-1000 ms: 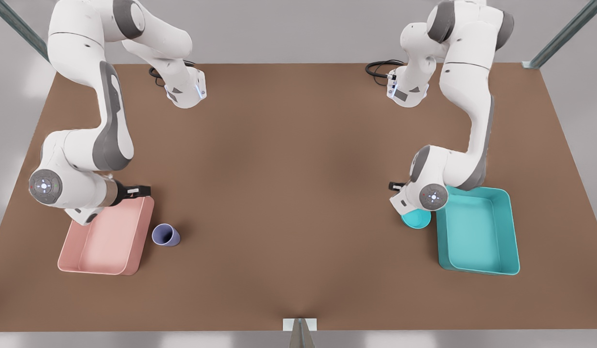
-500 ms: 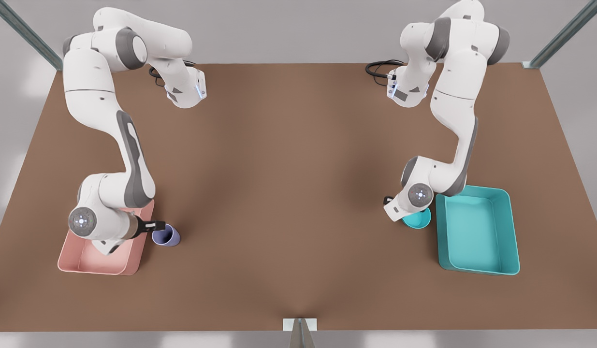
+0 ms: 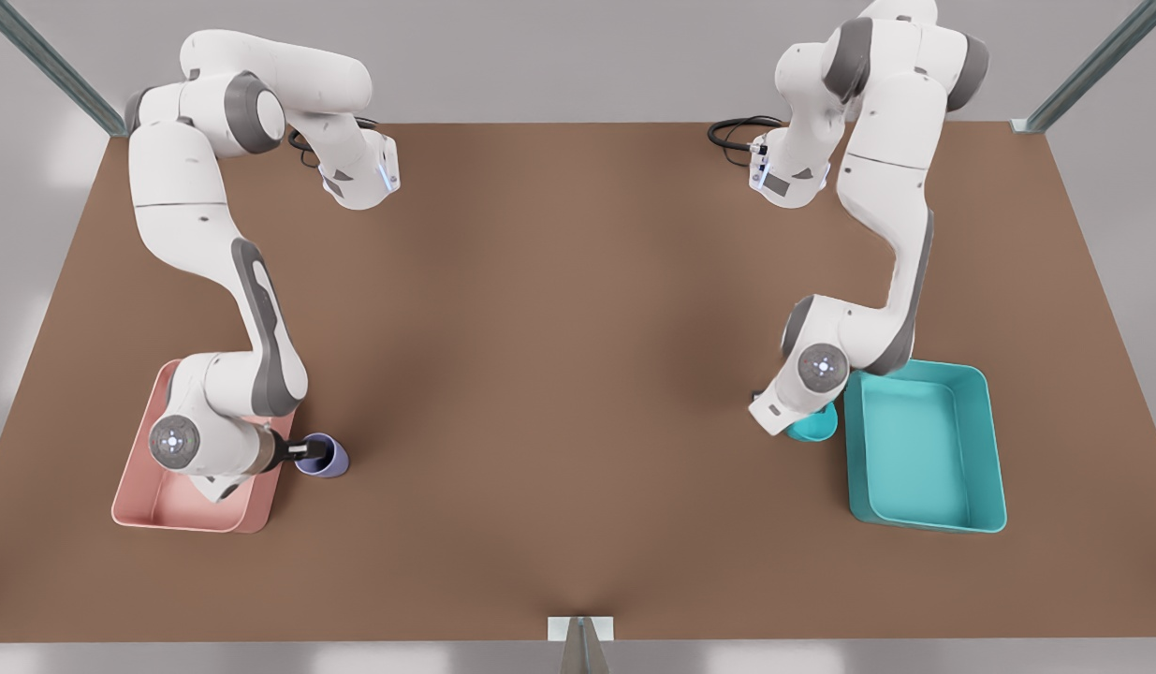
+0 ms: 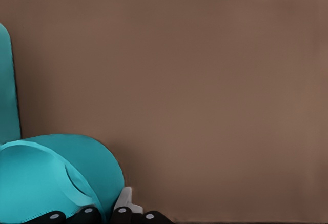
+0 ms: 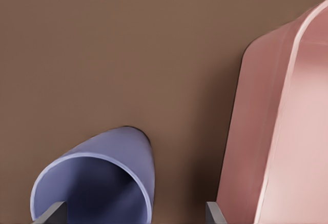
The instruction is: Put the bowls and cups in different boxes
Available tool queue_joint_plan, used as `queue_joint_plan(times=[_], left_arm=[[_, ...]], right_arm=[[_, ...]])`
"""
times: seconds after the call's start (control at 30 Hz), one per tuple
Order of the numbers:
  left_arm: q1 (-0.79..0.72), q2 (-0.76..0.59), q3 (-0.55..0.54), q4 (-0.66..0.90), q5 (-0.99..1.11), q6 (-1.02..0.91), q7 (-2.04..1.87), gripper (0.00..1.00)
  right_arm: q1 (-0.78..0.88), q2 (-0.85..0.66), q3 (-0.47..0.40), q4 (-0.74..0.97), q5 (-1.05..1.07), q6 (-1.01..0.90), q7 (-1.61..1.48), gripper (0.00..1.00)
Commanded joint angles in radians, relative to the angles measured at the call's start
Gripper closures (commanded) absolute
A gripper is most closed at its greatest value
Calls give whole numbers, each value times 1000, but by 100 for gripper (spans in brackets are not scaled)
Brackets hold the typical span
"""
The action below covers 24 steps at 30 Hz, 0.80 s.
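Reaching over the pink box (image 3: 180,501), my right pincer (image 3: 308,452) straddles the cup's (image 3: 327,458) near wall, fingers spread, one inside. Across the surface (image 3: 559,356), my left pincer (image 3: 791,426) pinches the bowl (image 3: 814,430) rim beside the teal box (image 3: 924,454).

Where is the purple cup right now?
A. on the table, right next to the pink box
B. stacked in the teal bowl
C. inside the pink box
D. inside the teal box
A: the purple cup stands on the brown table just beside the pink box, with the right gripper at its rim.
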Motion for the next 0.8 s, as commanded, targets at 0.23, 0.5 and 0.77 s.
queue_joint_plan(times=[0.23, 0.5, 0.77], left_arm=[[210, -4, 45, 135, 124, -269, -142, 79], [273, 176, 68, 140, 123, 23, -142, 79], [286, 185, 68, 144, 113, 47, -142, 0]], right_arm=[[-3, 30, 0, -7, 1, 34, 40, 6], [3, 36, 0, -27, 1, 28, 42, 35], [3, 43, 2, -19, 6, 23, 40, 79]])
